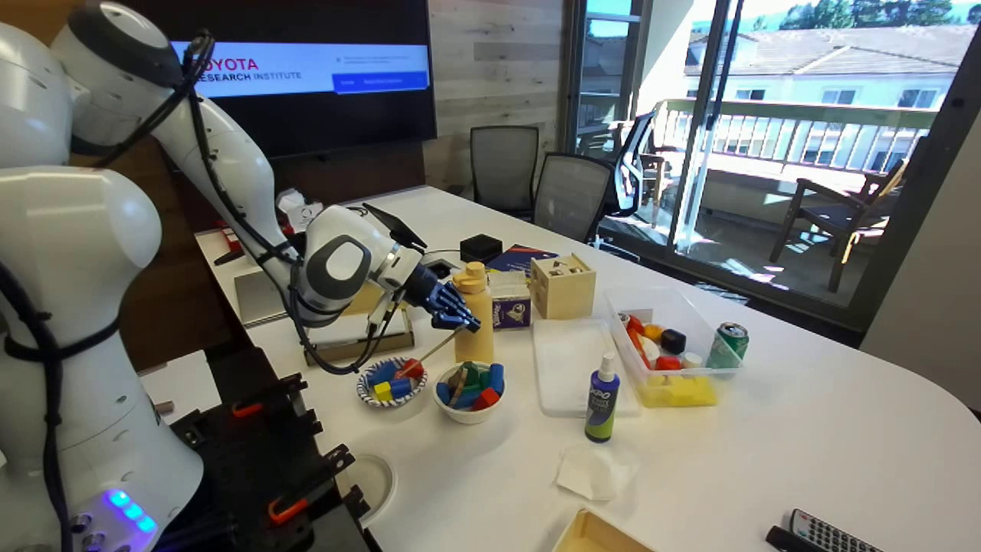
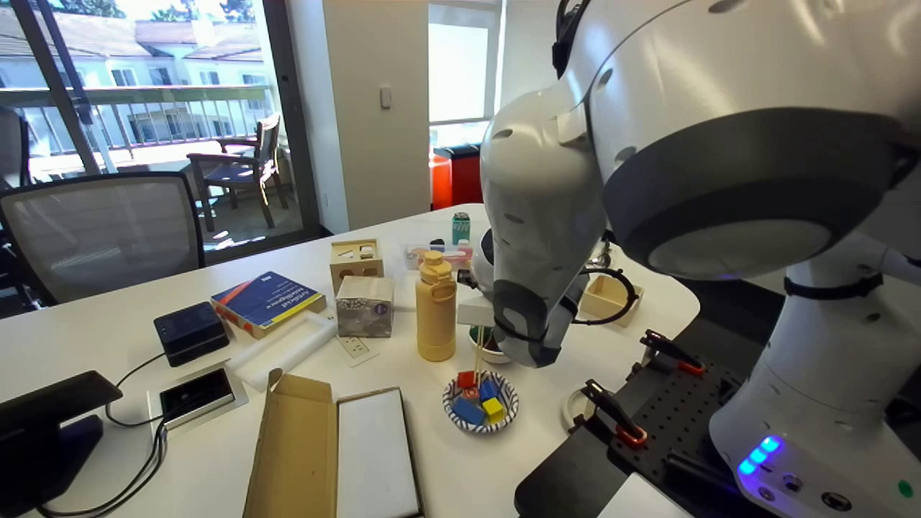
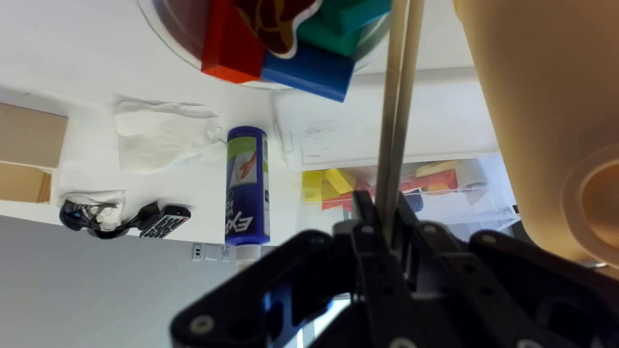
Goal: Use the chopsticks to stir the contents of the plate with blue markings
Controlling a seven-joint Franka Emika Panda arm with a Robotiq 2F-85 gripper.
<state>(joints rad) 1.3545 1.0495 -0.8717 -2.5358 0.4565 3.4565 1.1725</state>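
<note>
Gripper (image 1: 464, 322): up over the table (image 1: 498, 491) in an exterior view, tilted, fingers clamped on the chopsticks (image 1: 434, 352).
Chopsticks: slanting down from the fingers, and the lower ends are right there in the blue-patterned plate (image 1: 365, 393), by a red block (image 1: 416, 372).
Blue-patterned plate: well filled, a yellow block (image 1: 382, 392) and blue blocks (image 1: 400, 387) in with the red one.
White bowl (image 1: 469, 417): just beside the plate, heaped with coloured pieces (image 1: 497, 377).
Spray bottle (image 1: 602, 410): upright, well apart from both dishes.

Arm (image 2: 532, 302): huge in an exterior view, hiding most of the gripper, so from here I cannot tell how the fingers stand.
Chopsticks below the arm: steep, lower ends among the blocks in the plate.
Tan bottle (image 2: 435, 331): upright, near the plate.
Cardboard box (image 2: 295, 446): lid laid back, a white slab (image 2: 378, 457) lying inside.
Book (image 2: 270, 301): flat on the table, just beside a black box (image 2: 191, 332).

Fingertips (image 3: 366, 227): wrist view, and they pinch both chopsticks, side by side, running off the top edge.
White bowl close up: a red piece (image 3: 227, 48), a blue piece (image 3: 309, 72) and a brown steak-shaped piece (image 3: 278, 24), all piled together.
Tan bottle at the right edge: near the chopsticks, looming large.
Spray bottle lettering: upside down here.
</note>
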